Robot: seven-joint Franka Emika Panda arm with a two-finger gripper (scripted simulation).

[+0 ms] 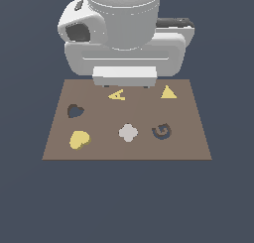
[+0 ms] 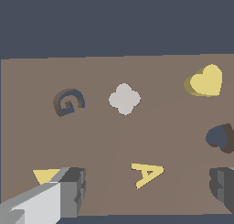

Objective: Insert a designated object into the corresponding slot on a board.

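The gripper (image 2: 146, 191) is being held spread wide with nothing between its fingers (image 2: 73, 191), the yellow letter A (image 2: 147, 173) being seen through the gap in the wrist view; in the exterior view the fingers are being hidden behind the arm's body at the far edge of the board (image 1: 198, 138). The yellow heart (image 1: 79, 139) is lying flat on the board near the corner at the exterior view's left, just beside the heart-shaped slot (image 1: 75, 110), which is standing empty. The two are being kept apart by a narrow strip of board. The grasp is being judged as not yet begun. Several risks are being noted. The piece is thin and flat, so a descent that is stopped too high is likely to close on nothing, while one carried too low is likely to drive the fingertips into the board. An off-centre closure on the curved lobes may rotate the heart, and a rotated heart is likely to jam on the slot's rim. The yellow triangle (image 1: 168, 92), the A, the grey clover (image 1: 128, 132) and the G-shaped recess (image 1: 161, 131) are not to be mistaken for targets.
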